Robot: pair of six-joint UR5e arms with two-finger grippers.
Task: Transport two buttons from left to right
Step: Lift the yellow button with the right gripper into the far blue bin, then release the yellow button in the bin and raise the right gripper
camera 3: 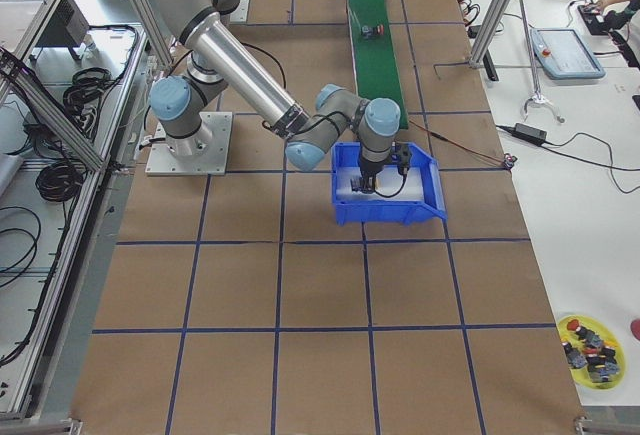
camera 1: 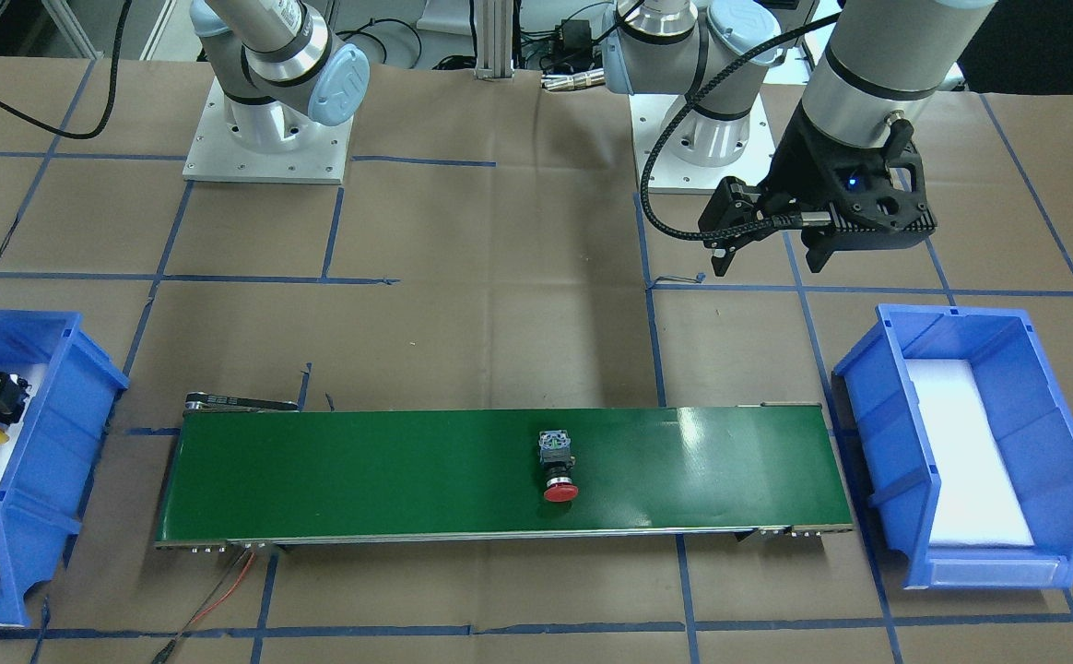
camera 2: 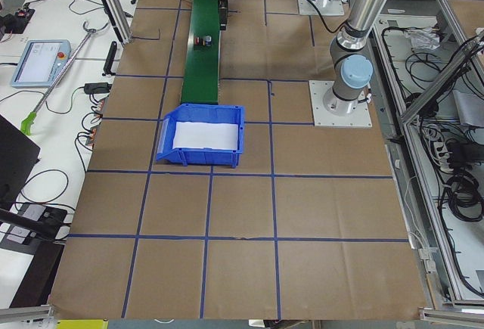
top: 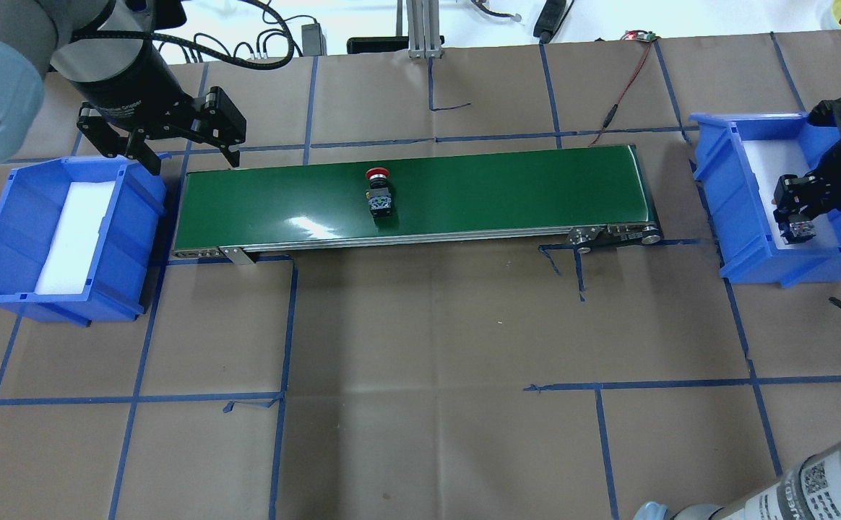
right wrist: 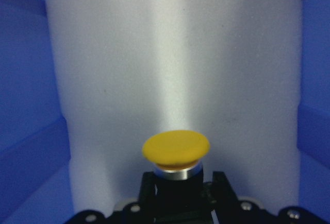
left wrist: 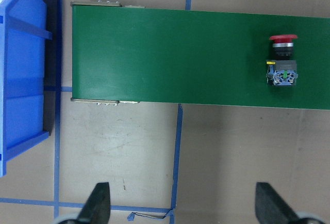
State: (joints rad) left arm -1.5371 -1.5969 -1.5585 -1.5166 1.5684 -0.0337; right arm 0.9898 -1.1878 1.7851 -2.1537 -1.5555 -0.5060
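Work table and side benches

The table [top: 420, 448] is covered with brown paper, marked into squares by blue tape [top: 680, 383]. In the exterior left view, a white bench [camera 2: 76, 19] strewn with cables runs down the left edge. In the exterior right view, an aluminium post [camera 3: 497, 5] stands at upper right.

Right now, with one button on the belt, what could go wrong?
1. The yellow button sits in the right gripper over the white foam in the blue bin; released from height, it may bounce or tip.
2. The red button lies on its side on the green belt; it may roll, or reach the belt's end while the right gripper is occupied.
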